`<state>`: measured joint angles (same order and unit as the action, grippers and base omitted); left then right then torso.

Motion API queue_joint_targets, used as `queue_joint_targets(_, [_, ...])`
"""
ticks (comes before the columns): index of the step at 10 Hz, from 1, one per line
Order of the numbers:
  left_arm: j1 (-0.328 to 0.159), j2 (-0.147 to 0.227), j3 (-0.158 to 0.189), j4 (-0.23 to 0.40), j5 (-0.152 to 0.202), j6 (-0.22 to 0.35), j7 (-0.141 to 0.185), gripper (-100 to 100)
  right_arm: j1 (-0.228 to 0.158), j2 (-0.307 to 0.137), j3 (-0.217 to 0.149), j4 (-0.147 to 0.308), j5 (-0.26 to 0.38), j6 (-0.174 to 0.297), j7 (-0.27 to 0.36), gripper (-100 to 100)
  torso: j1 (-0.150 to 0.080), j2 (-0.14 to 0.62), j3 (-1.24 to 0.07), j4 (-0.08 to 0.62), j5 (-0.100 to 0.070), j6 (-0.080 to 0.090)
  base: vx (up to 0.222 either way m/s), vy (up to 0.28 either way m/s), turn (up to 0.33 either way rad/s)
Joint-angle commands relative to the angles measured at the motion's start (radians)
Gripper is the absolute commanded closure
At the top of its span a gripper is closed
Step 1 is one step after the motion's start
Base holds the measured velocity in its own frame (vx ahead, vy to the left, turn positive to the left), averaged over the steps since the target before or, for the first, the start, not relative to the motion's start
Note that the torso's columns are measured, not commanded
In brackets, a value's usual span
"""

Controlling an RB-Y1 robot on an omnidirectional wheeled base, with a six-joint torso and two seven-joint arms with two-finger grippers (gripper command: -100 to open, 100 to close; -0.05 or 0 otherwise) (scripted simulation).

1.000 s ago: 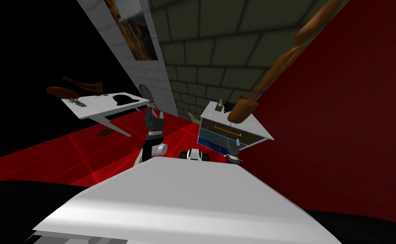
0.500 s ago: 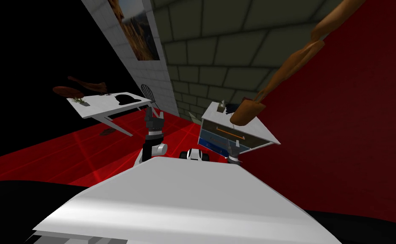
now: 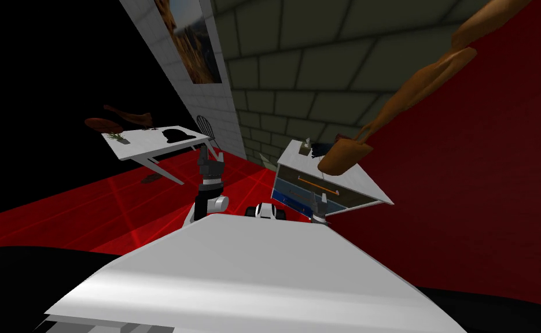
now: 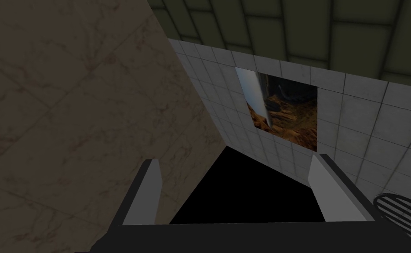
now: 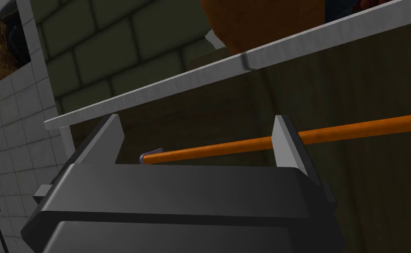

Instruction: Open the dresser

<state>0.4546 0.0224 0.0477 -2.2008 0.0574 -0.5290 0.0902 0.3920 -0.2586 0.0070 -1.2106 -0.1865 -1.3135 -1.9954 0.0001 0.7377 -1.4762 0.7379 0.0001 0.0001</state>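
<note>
Head view first: where are the arms?
Right arm reaches forward to the dresser, which stands against the green brick wall ahead on my right. The right gripper sits just in front of its drawer fronts. The left gripper is raised upright ahead of the chest, well apart from the dresser, blades spread with nothing between them.

And the right one's jaws?
Spread as well. In the right wrist view the fingers point up at the top drawer, whose front is dark brown. Its orange handle bar runs across just beyond them. The grey end bracket shows between the two blades, and the bar passes behind one of them. Whether a blade touches the bar, I cannot tell.

The drawers themselves?
Dark one on top, blue fronts below, none standing out from the rest. Their insides are hidden.

Anything on the white top?
A rounded orange-brown object towards the wall side, a small box-like item, and something dark beside it, too small to name.
</note>
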Motion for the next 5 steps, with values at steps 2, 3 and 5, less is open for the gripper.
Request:
queue_joint_targets(2, [0.000, 0.000, 0.000, 0.000, 0.000, 0.000, 0.000, 0, -0.006, 0.010, 0.002, 0.039, -0.013, -0.039, -0.093, -100, 0.000, 0.000, 0.000, 0.000, 0.000, 0.000, 0.040, -0.003, 0.019])
queue_joint_targets(3, [0.000, 0.000, 0.000, 0.000, 0.000, 0.000, 0.000, 0, -0.011, 0.020, 0.003, 0.071, -0.023, -0.070, -0.129, -100, 0.000, 0.002, 0.001, 0.001, 0.000, 0.000, 0.037, 0.001, 0.077])
queue_joint_targets(5, [0.000, 0.000, 0.000, 0.000, 0.000, 0.000, 0.000, 0, -0.016, 0.031, 0.003, 0.102, -0.034, -0.100, -0.184, -100, 0.000, 0.000, 0.000, 0.000, 0.000, 0.000, 0.052, -0.012, 0.056])
